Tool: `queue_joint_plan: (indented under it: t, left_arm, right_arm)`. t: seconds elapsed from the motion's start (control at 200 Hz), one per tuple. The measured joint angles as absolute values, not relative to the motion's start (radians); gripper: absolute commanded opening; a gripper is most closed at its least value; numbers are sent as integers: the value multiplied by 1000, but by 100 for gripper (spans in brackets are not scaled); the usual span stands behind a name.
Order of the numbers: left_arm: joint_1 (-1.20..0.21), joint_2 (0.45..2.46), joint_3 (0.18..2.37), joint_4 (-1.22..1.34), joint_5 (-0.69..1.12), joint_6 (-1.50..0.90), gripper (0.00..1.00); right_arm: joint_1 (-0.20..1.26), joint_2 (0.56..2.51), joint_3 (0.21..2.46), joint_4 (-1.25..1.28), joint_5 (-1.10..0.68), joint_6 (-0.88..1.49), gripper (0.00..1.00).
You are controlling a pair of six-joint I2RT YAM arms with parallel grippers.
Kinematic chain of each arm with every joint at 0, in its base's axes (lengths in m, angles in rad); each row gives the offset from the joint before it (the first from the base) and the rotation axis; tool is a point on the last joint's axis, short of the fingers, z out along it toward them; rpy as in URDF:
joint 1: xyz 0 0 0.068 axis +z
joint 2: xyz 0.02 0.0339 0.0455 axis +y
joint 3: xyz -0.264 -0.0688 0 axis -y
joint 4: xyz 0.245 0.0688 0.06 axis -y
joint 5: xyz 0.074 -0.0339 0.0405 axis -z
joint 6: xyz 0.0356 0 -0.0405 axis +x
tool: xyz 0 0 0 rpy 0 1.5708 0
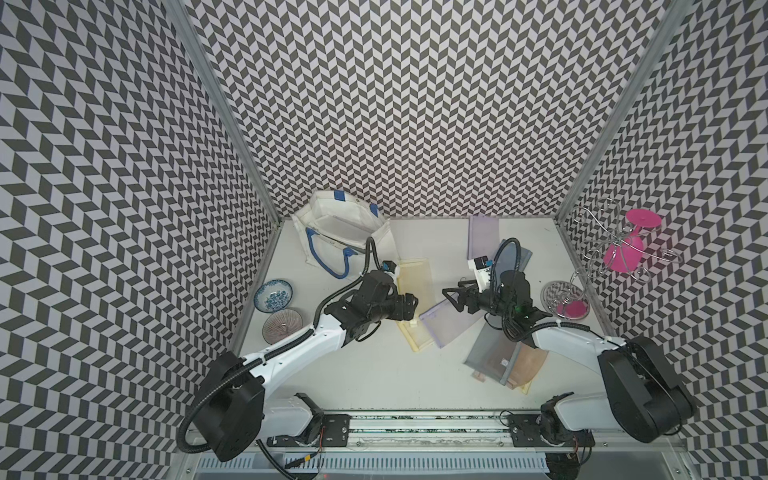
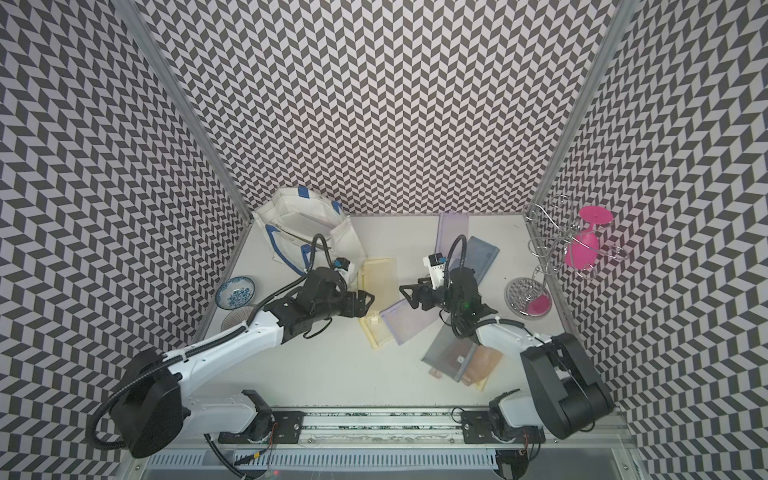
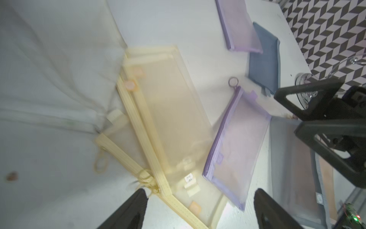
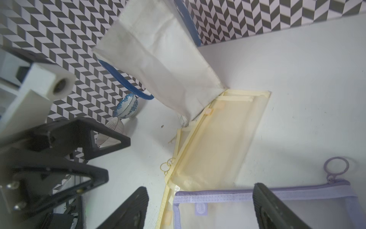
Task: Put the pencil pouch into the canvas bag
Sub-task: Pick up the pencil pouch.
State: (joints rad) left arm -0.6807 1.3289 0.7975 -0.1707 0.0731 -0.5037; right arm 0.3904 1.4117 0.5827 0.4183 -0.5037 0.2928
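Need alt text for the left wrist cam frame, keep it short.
The left gripper, jaws open, hovers above overlapping yellow mesh pouches that lie against the white canvas bag. A purple mesh pouch lies beside them, with the open right gripper just beyond it.

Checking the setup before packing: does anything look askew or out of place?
The canvas bag leans askew, one corner overlapping the end of the yellow mesh pouches. The nearer purple mesh pouch overlaps their other end.
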Motion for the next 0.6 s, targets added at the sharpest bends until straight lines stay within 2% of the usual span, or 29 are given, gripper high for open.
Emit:
queue_joint_plan:
  t: [0.085,0.215,0.471,0.596]
  left_arm:
    - [-684,1395,791,-102,121,-523,71]
    - [-697,1515,806,-10,179,-541,70]
    - [-762,1653,823,46,191,-553,72]
    - [-770,1697,834,59,194,-556,68]
  right_arm:
    - [390,1436,592,406,-500,290,83]
    - [390,1451,598,389,-490,288,83]
    - [390,1452,598,385,-477,287,83]
    - [390,1452,598,386,-473,287,83]
